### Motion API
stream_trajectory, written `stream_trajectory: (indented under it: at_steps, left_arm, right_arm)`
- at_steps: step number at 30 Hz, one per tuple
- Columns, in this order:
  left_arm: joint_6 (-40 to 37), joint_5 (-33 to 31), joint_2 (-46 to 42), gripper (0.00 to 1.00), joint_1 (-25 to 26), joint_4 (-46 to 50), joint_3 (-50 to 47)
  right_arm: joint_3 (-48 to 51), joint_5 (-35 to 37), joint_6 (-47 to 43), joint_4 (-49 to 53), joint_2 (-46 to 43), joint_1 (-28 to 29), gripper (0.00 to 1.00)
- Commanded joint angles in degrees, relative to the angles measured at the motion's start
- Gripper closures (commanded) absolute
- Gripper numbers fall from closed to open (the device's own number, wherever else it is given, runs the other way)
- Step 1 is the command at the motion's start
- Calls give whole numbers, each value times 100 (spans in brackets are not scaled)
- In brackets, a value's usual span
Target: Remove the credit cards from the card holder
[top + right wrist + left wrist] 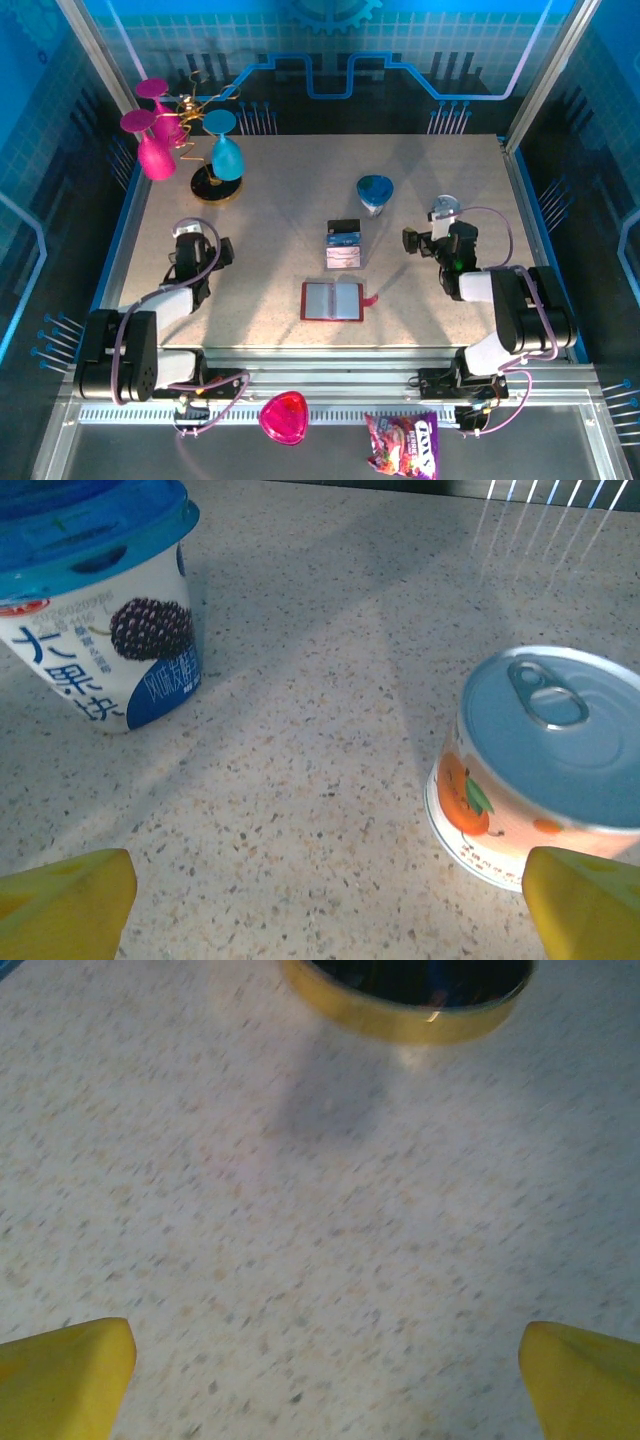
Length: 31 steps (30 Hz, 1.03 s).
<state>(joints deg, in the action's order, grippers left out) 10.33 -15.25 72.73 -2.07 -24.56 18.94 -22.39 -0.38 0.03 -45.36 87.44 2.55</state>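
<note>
The dark red card holder (pixel 332 300) lies open and flat near the table's middle front, its snap tab pointing right. Just behind it three credit cards lie in a row on the table: black (pixel 343 226), blue (pixel 342 239) and pale pink (pixel 343 257). My left gripper (pixel 192 232) (pixel 325 1380) hovers over bare table well left of the cards, open and with nothing in it. My right gripper (pixel 422 238) (pixel 325 900) sits to the right of the cards, also open, with only tabletop between its yellow fingertips (pixel 70 900).
A gold-rimmed stand base (pixel 405 1000) (pixel 216 188) carrying pink and blue glasses is ahead of the left gripper. A blue-lidded yogurt cup (pixel 100 610) (pixel 375 192) and a tin can (pixel 545 760) (pixel 445 208) stand ahead of the right gripper. A pink dish (pixel 284 416) and a snack bag (pixel 402 444) lie off the front edge.
</note>
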Motion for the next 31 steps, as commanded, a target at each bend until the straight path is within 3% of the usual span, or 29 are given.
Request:
stream_trajectory:
  at_steps: [1, 3, 7, 11, 13, 17, 19, 31]
  left_arm:
    - [-196, 637, 240, 1, -87, -2222, -182]
    - [-325, 699, 363, 1, -99, -2211, -78]
    - [-408, 1002, 991, 1, -224, -3278, -243]
    - [-571, 1493, 1159, 1, -224, -3323, -211]
    - [-647, 1648, 1743, 1, -223, -4199, -296]
    - [-704, 1763, 1667, 1, -209, -3529, -7]
    - [-880, 1460, 1592, 1, 4, -2932, 226]
    - [-999, 1541, 1620, 1, 92, -2817, 314]
  right_arm:
    - [51, 160, 61, -655, 31, -65, 0]
    - [18, 193, 62, -702, 76, -53, 0]
    - [11, 286, 54, -624, 58, -21, 0]
    - [5, 284, 29, -615, 63, -8, 0]
    - [-45, 152, -28, -540, 71, 6, 0]
    - [-63, 81, -59, -508, 80, 15, 0]
    - [-68, 83, -62, -507, 80, 13, 0]
    - [9, 146, -22, -630, 69, -11, 0]
